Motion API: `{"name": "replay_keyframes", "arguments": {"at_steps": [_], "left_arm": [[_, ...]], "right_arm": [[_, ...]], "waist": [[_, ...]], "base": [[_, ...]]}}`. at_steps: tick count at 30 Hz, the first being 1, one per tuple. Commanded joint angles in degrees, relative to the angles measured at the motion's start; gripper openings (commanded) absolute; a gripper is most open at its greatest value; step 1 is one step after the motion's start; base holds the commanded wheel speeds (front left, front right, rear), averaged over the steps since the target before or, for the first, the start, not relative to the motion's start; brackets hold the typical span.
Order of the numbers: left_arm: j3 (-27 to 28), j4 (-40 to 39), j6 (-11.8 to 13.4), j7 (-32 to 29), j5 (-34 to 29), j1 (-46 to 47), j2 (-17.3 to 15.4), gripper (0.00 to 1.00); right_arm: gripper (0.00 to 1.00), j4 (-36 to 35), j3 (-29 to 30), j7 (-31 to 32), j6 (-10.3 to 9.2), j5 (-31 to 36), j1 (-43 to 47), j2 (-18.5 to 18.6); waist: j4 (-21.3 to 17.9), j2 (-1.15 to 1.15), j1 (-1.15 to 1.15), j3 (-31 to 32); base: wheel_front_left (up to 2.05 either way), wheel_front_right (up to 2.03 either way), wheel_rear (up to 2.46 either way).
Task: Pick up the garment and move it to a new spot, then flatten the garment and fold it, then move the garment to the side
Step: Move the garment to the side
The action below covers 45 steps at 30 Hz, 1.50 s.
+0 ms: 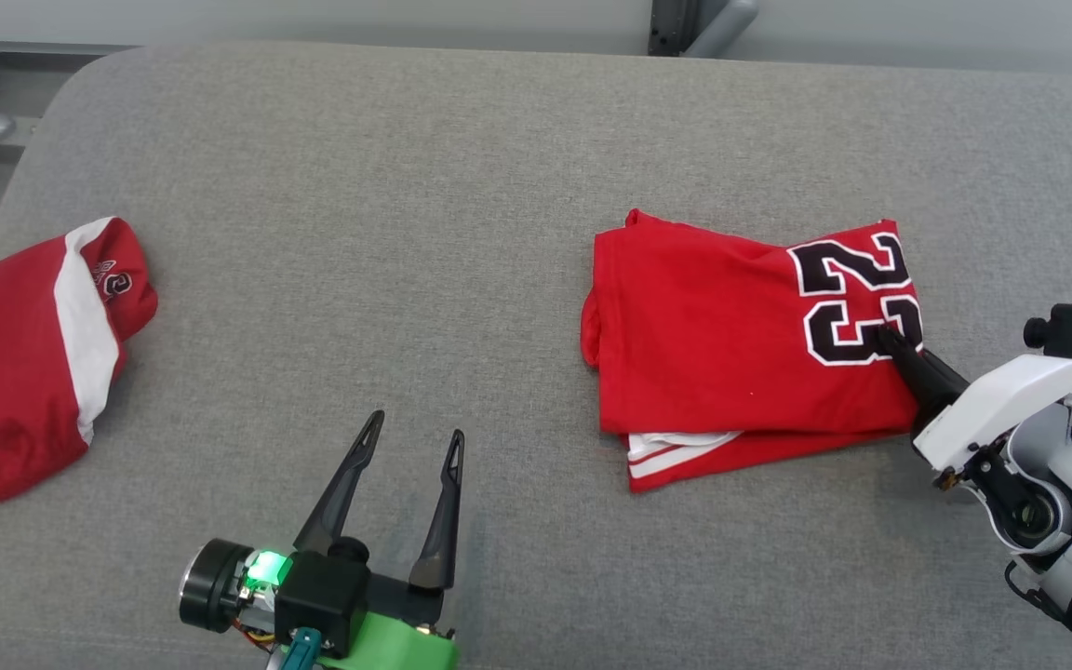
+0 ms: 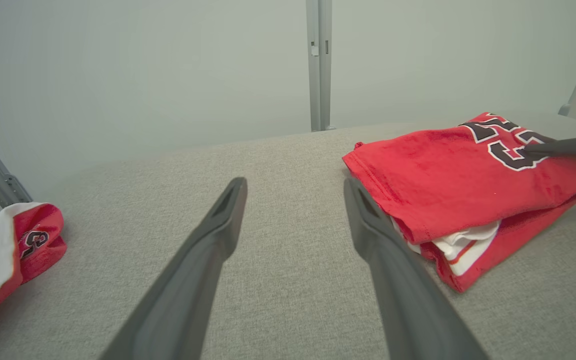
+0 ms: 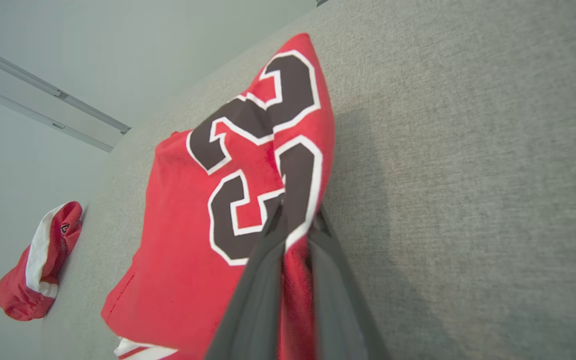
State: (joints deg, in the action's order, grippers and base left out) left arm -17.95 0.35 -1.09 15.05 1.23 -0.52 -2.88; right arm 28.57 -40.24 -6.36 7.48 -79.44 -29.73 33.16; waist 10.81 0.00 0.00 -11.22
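- Head view: the folded red jersey [image 1: 731,344] lies to the right on your grey padded surface [image 1: 406,186]; your right gripper [image 1: 890,337] meets its right edge at the "23".
- Left wrist view: your left gripper [image 2: 293,186] stands spread above bare weave, with the jersey just right of it.
- Right wrist view: the dark fingers [image 3: 253,300] pinch a ridge of red cloth; a pale wall [image 3: 13,150] stands behind.

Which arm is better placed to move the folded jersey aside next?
Right, probably. The right gripper is shut on the folded jersey at its edge by the number 23, while the left gripper hangs open over the grey surface, apart from the jersey.
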Motion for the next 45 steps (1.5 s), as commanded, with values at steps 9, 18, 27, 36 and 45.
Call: {"name": "replay_keyframes", "arguments": {"at_steps": [9, 18, 27, 36, 45], "left_arm": [[0.96, -1.84, -0.84, 0.16, -0.23, 2.91, -0.28, 1.00], [1.41, -3.47, -1.77, 0.15, -1.15, 6.02, -1.81, 1.00], [-0.19, -6.35, -2.67, 0.15, -3.47, 9.91, -5.05, 1.00], [-3.56, -9.31, -4.36, 0.15, -5.05, 16.71, -8.92, 1.00], [-6.48, -10.66, -4.80, 0.15, -4.82, 20.69, -9.88, 1.00]], "right_arm": [[0.00, -1.68, -2.38, -3.11, 0.01, -0.24, -3.89, 3.30], [0.00, -2.66, -4.54, -5.92, 0.01, -1.14, -6.51, 3.52], [0.00, -3.89, -6.13, -7.90, 0.00, -0.22, -9.99, 5.45], [0.00, 0.09, -4.47, -8.85, 0.00, 4.56, -16.91, 9.27], [0.00, 5.33, 0.67, -8.86, -0.01, 8.06, -21.45, 13.54]], "waist": [[-7.54, 0.00, 0.00, -4.12], [-15.48, 0.00, 0.00, -8.11], [-21.26, 0.00, 0.00, -13.72], [-22.37, 0.00, 0.00, -21.87], [-22.35, 0.00, 0.00, -25.25]], "base": [[0.00, 0.00, 0.00], [0.00, 0.00, 0.00], [0.00, 0.00, 0.00], [0.00, 0.00, 0.00], [0.00, 0.00, 0.00]]}}
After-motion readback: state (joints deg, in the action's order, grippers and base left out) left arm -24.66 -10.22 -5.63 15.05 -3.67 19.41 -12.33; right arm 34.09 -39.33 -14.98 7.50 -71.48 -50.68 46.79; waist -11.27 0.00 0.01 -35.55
